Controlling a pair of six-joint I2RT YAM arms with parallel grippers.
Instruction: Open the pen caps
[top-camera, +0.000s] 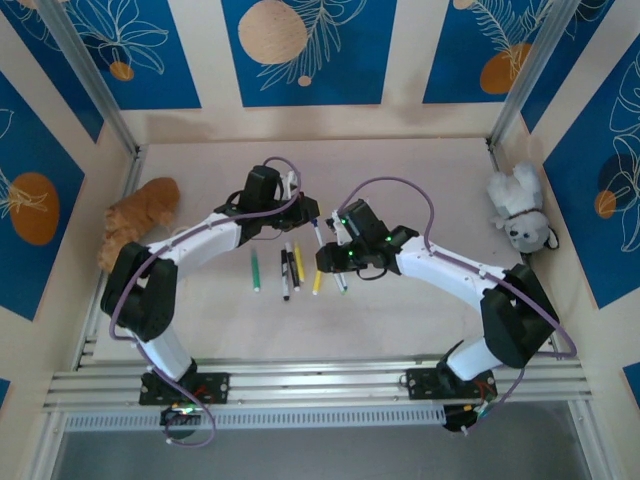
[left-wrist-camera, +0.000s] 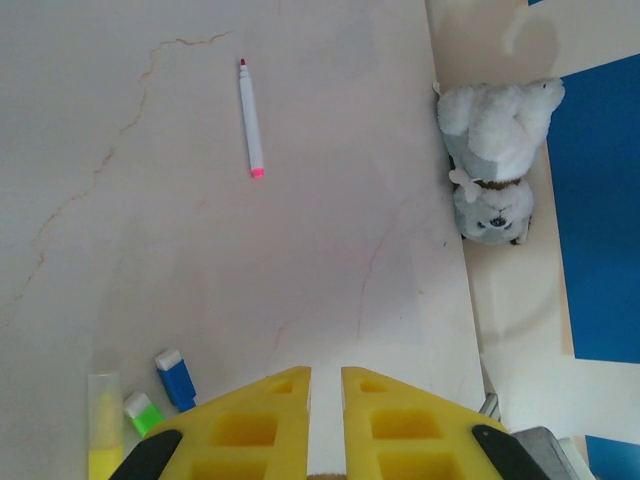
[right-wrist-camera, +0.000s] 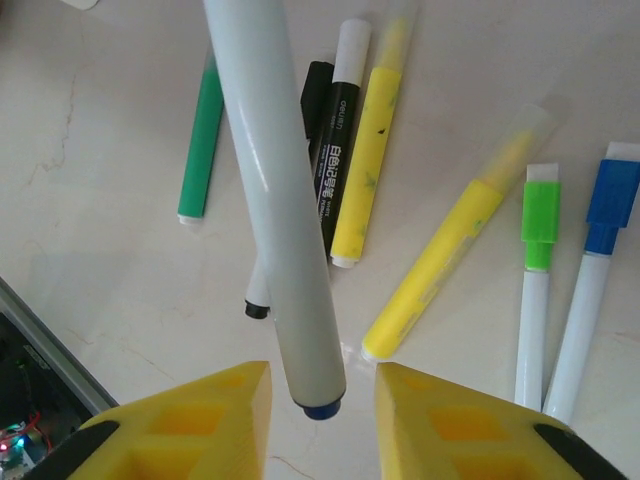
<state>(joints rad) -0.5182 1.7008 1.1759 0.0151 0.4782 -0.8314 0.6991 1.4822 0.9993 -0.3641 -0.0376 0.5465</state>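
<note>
**White pen raised between the two hands, all but one of the other pens lying capped**

Right hand (right-wrist-camera: 322, 372): yellow fingers spread. The white pen (right-wrist-camera: 272, 190) runs between them, with its blue end down at the fingertips. It sits with a clear gap to each finger, so it is not clamped.

Overhead, the same pen is tilted above the tabletop (top-camera: 420, 170) and spans from the left hand (top-camera: 305, 212) to the right hand.

Left hand, wrist view: fingers pressed almost together with only a thin slit. There's something pale at the bottom of the slit; can't tell what it is.

Lying flat under the right hand, left to right:
- green pen (right-wrist-camera: 200, 140)
- black-capped white pen (right-wrist-camera: 318, 90), touching a black marker with a white cap (right-wrist-camera: 340, 150)
- yellow pen (right-wrist-camera: 368, 150), right against that marker
- second yellow pen (right-wrist-camera: 450, 260), angled away from it
- two white pens side by side, one with a green cap (right-wrist-camera: 540, 225) and one with a blue cap (right-wrist-camera: 612, 195), both caps on

Both yellow pens have clear caps on. The black-capped pen's white body with a black end (right-wrist-camera: 258, 300) lies partly hidden behind the raised one.

The left wrist view shows the blue and green caps near its fingers. Well apart from those lies a pink-ended pen (left-wrist-camera: 250, 120) with a small red tip at the other end.

A plush dog (left-wrist-camera: 495, 160) sits at the tabletop's right edge, and a brown plush toy (top-camera: 140, 215) at the left edge.
</note>
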